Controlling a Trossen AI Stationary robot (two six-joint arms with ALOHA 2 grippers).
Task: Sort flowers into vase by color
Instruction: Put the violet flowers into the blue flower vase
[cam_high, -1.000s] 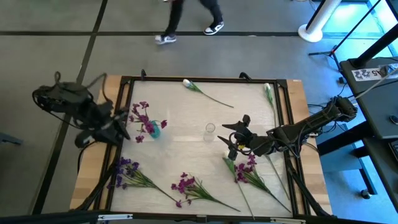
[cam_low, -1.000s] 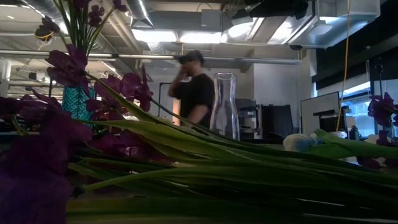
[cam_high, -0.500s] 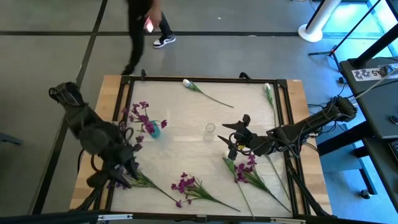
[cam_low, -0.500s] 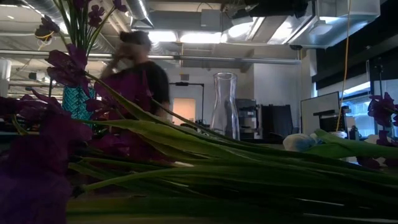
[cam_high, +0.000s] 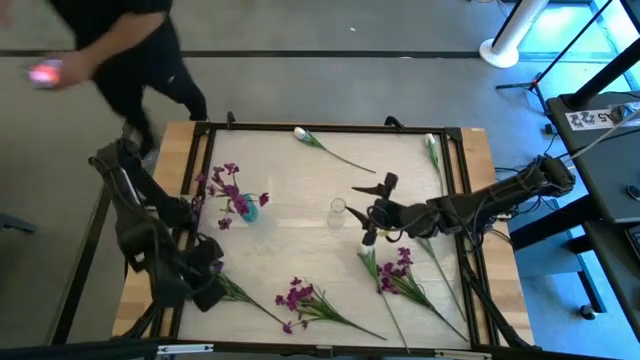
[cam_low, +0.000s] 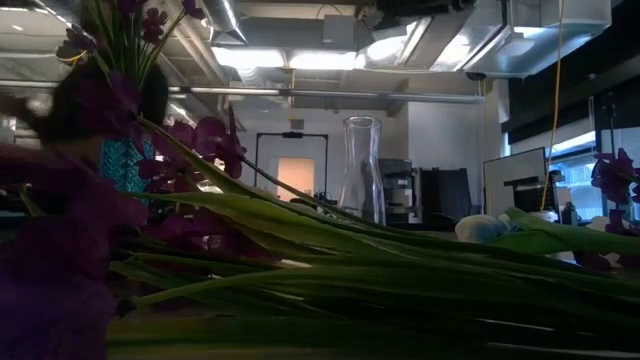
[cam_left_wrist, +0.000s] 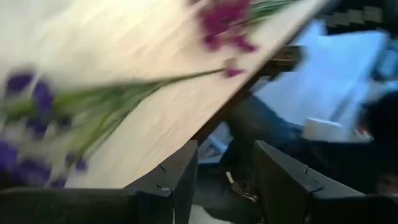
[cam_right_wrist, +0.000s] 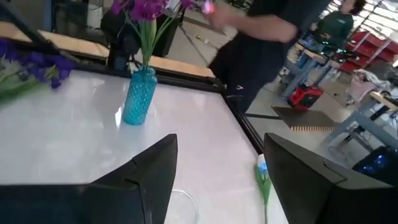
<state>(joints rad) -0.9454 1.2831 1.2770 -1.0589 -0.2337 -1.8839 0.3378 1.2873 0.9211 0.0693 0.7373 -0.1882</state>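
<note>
A blue vase (cam_high: 248, 208) (cam_right_wrist: 138, 96) holds purple blossoms and stands on the white mat. A clear glass vase (cam_high: 338, 207) (cam_low: 362, 168) stands near the middle. Purple-magenta stems lie at the near side (cam_high: 300, 297) (cam_high: 395, 270), and one lies at the near-left corner (cam_high: 240, 292) (cam_left_wrist: 37, 118). White tulips lie at the far edge (cam_high: 301, 133) (cam_high: 431, 146). My left gripper (cam_high: 205, 275) (cam_left_wrist: 224, 165) is open over the blossoms of the near-left stem. My right gripper (cam_high: 372, 211) (cam_right_wrist: 217, 168) is open just right of the clear vase.
A black frame (cam_high: 330, 127) borders the white mat on the wooden table. A person (cam_high: 120, 50) walks past the far-left corner. Stems (cam_low: 350, 270) fill the front of the low view. Bare mat (cam_high: 300, 175) lies between the two vases and the far tulips.
My left arm has swung from beside the blue vase toward the table's near edge and now stands over the near-left purple stem. My right gripper has shifted slightly toward the clear vase. The person has walked leftward along the far side.
</note>
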